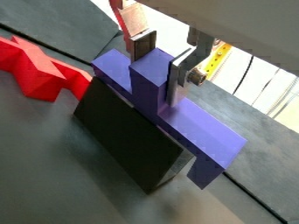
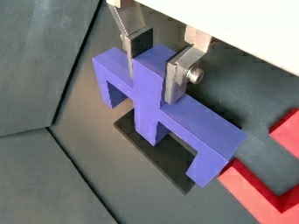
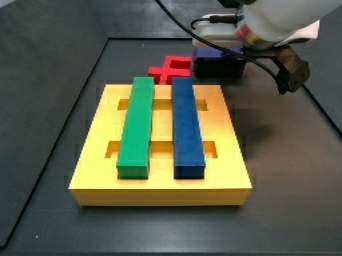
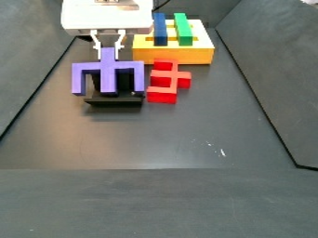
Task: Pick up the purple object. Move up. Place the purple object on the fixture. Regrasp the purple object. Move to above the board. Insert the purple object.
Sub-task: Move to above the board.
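Note:
The purple object (image 4: 99,78) lies across the top of the black fixture (image 4: 114,99), its raised stub pointing up. In both wrist views the purple object (image 1: 201,133) (image 2: 201,127) hangs over the fixture (image 1: 122,140) (image 2: 173,156) at each end. My gripper (image 4: 112,51) comes down from above, and its two fingers sit tight on either side of the stub (image 1: 160,70) (image 2: 152,77). The yellow board (image 3: 94,170) lies a little way off, also seen in the other side view (image 4: 205,54).
A red cross-shaped piece (image 4: 166,78) lies right next to the fixture and shows in a wrist view (image 1: 35,66). A green bar (image 3: 138,120) and a dark-blue bar (image 3: 187,125) sit in the board's slots. Dark walls ring the floor.

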